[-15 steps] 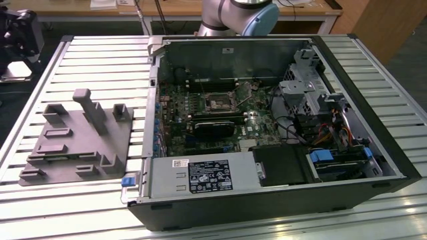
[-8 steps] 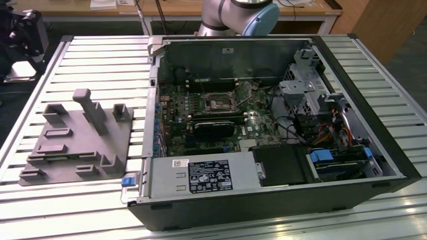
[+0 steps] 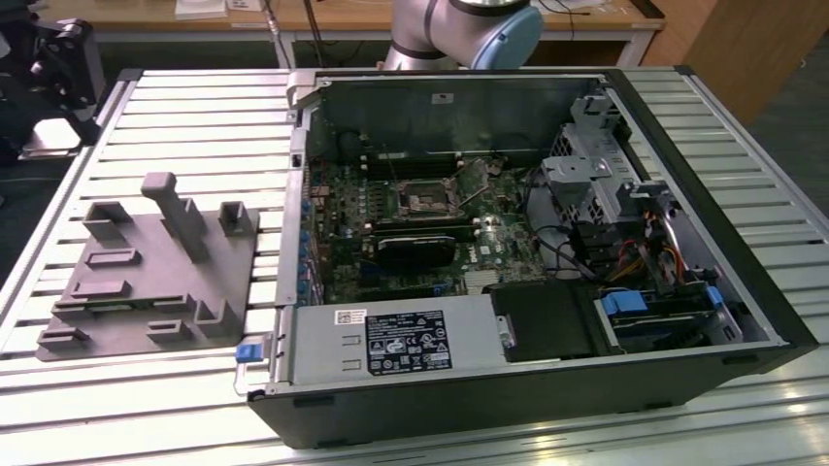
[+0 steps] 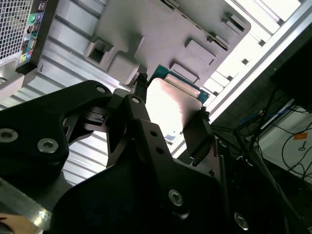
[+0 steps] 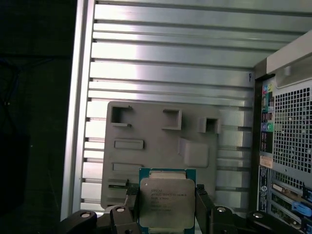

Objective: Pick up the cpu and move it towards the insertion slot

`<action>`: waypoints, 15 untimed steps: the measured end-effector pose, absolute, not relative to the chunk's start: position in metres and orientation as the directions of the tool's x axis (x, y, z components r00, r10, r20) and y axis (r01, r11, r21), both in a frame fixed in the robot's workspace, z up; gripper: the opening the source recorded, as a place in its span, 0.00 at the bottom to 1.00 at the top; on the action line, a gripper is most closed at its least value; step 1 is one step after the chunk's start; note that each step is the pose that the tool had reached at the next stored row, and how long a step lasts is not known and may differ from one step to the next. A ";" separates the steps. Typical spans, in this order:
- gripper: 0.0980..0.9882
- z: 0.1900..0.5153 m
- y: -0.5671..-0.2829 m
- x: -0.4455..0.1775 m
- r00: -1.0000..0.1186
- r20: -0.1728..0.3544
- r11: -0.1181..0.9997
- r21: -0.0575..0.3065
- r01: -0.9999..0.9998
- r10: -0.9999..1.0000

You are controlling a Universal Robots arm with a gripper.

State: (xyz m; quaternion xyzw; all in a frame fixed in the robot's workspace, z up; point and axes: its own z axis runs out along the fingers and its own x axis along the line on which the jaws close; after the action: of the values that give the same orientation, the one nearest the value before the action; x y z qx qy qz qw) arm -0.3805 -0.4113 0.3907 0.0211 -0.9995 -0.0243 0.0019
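In the exterior view we see the slatted table (image 3: 194,107) carrying the open computer case (image 3: 518,408), with the grey fixture plate (image 3: 143,291) lying beside it on the exterior view's left and the arm (image 3: 467,29) rising behind the case. This view alone lets us look into the case, where the insertion slot (image 3: 426,198) sits on the board as a dark square in a thin metal frame. How it lies relative to the gripper we cannot tell.

In both wrist views the gripper (image 5: 165,207) holds the cpu (image 5: 165,200) with its jaws wide apart, with a black finger (image 5: 202,202) pressed against each of two opposite edges. The chip sits between the fingertips, its metal top facing the first wrist view. The fixture plate lies beyond the fingertips, and the chip is apart from it. The case's perforated rear panel (image 5: 292,126) stands off to one side of the gripper.

In the second wrist view the gripper's body covers one end of the chip and glare washes its top pale. In the first wrist view the picture's edge cuts off the chip's nearest edge.
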 end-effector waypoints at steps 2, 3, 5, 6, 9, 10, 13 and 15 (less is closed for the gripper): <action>0.50 0.391 -0.411 -0.378 -0.999 0.003 0.998 0.049 -0.042 -0.042; 0.50 0.391 -0.411 -0.377 -0.999 0.003 0.998 0.049 -0.042 -0.042; 0.50 0.391 -0.411 -0.375 -0.999 0.003 0.998 0.049 -0.042 -0.042; 0.50 0.391 -0.411 -0.374 -0.999 0.003 0.998 0.049 -0.042 -0.042; 0.50 0.391 -0.411 -0.372 -0.999 0.003 0.998 0.049 -0.042 -0.042; 0.50 0.391 -0.411 -0.371 -0.999 0.003 0.998 0.049 -0.042 -0.042; 0.50 0.391 -0.411 -0.368 -0.999 0.003 0.998 0.049 -0.042 -0.042; 0.50 0.391 -0.411 -0.366 -0.999 0.003 0.998 0.049 -0.042 -0.042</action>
State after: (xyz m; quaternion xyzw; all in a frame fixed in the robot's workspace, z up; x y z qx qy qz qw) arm -0.3665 -0.4113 0.3908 0.0211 -0.9995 -0.0242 0.0020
